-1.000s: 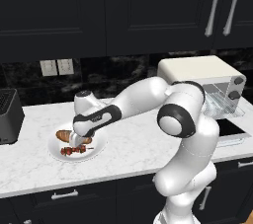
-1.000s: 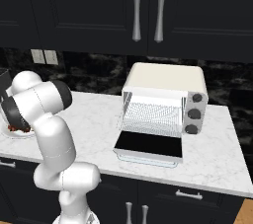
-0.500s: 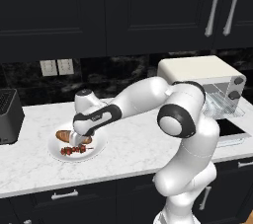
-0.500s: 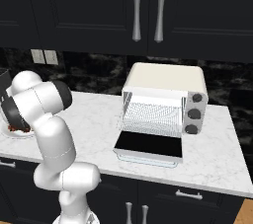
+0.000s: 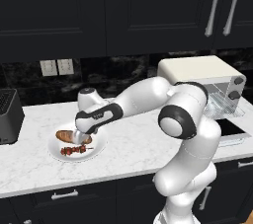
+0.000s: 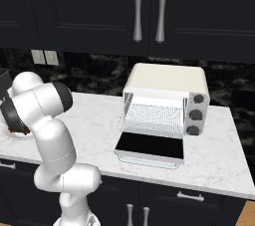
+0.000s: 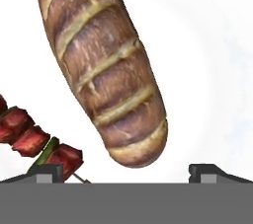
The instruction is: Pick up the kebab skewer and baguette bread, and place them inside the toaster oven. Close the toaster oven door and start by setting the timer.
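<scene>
the two-finger gripper (image 5: 79,139) of the white arm is seen low over a round white plate (image 5: 96,146) on the white marbled counter (image 5: 128,154), its jaws spread wide and released, with nothing between them. in the hand view the two dark fingertips (image 7: 47,172) are seen far apart, and the elongated golden-brown baguette bread with a scored, darker crust (image 7: 101,65) is seen lying on the plate just ahead of the jaws, its rounded end near the gap between them but untouched. the kebab skewer, a thin stick threaded with dark red meat chunks and a green piece (image 7: 34,141), is seen beside one fingertip, off to one side of the bread and apart from it. in the left base view the bread (image 5: 65,135) is partly covered by the gripper and the skewer (image 5: 73,150) is seen just in front of it. well away from the jaws, the boxy cream-white toaster oven (image 6: 167,88) is seen on the same counter, its dark glass door (image 6: 151,146) folded down flat and open, the wire rack inside exposed. a small black toaster (image 5: 9,117) is seen on the far side of the plate from the oven.
</scene>
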{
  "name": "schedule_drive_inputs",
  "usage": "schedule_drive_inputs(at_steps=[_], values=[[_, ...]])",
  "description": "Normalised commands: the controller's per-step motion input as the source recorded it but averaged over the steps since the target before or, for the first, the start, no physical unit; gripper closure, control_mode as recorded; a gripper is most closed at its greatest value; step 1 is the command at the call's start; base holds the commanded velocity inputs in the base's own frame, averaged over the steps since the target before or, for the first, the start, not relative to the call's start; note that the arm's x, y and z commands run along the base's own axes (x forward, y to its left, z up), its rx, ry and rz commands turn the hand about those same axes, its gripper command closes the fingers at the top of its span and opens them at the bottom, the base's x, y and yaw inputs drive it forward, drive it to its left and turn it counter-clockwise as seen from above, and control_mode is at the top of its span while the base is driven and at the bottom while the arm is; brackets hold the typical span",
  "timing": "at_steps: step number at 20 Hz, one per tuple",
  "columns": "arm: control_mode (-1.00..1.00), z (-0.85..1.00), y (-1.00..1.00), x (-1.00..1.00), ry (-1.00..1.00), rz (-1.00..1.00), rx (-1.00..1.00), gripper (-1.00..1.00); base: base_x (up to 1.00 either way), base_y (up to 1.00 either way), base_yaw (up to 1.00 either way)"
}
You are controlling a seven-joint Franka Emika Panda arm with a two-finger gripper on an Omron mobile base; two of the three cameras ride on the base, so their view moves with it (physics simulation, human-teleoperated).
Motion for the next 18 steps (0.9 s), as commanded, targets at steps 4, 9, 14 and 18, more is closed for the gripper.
schedule_drive_inputs(at_steps=[4, 9, 14, 18], values=[[-1.00, -0.08, 0.00, 0.18, 0.00, 0.00, 0.00, -1.00, 0.00, 0.00, 0.00], [-1.00, -0.02, 0.00, 0.34, 0.00, 0.00, 0.00, -1.00, 0.00, 0.00, 0.00], [-1.00, -0.28, 0.02, -0.12, 0.00, 0.00, 0.00, -1.00, 0.00, 0.00, 0.00], [-1.00, -0.28, 0.00, -0.08, 0.00, 0.00, 0.00, -1.00, 0.00, 0.00, 0.00]])
